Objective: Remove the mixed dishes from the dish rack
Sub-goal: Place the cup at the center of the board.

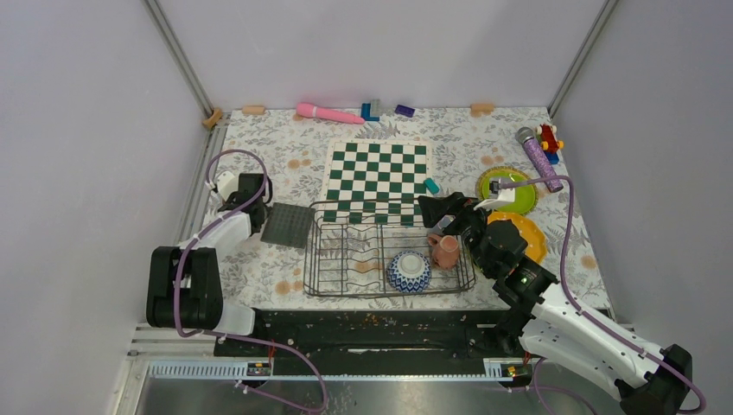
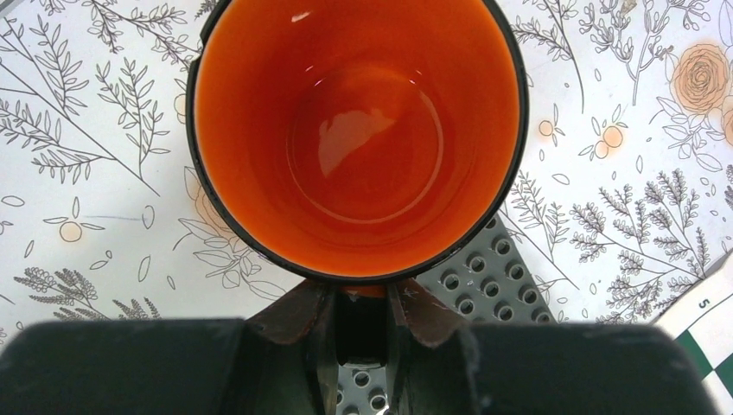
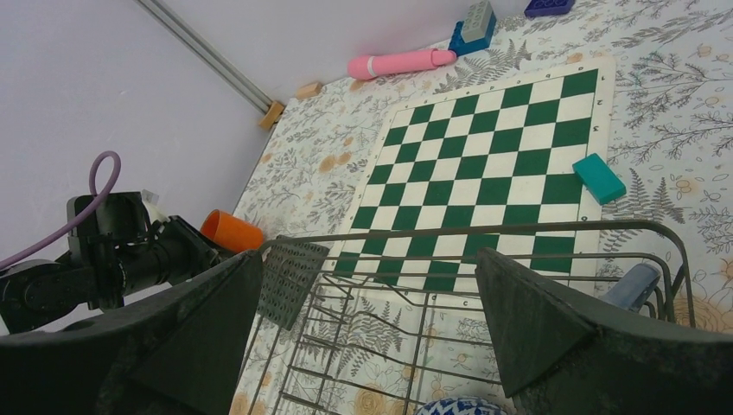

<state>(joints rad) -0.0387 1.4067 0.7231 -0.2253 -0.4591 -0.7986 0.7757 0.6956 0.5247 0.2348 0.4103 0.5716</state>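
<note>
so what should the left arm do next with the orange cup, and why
Probably lower the orange cup onto the floral cloth beside the grey mat. The left gripper pinches its handle, it is already outside the dish rack, and the right wrist view shows it tilted, seemingly off the table.

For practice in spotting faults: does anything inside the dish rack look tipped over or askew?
No. The pink mug stands upside down at the right end of the dish rack, next to the patterned bowl.
</note>
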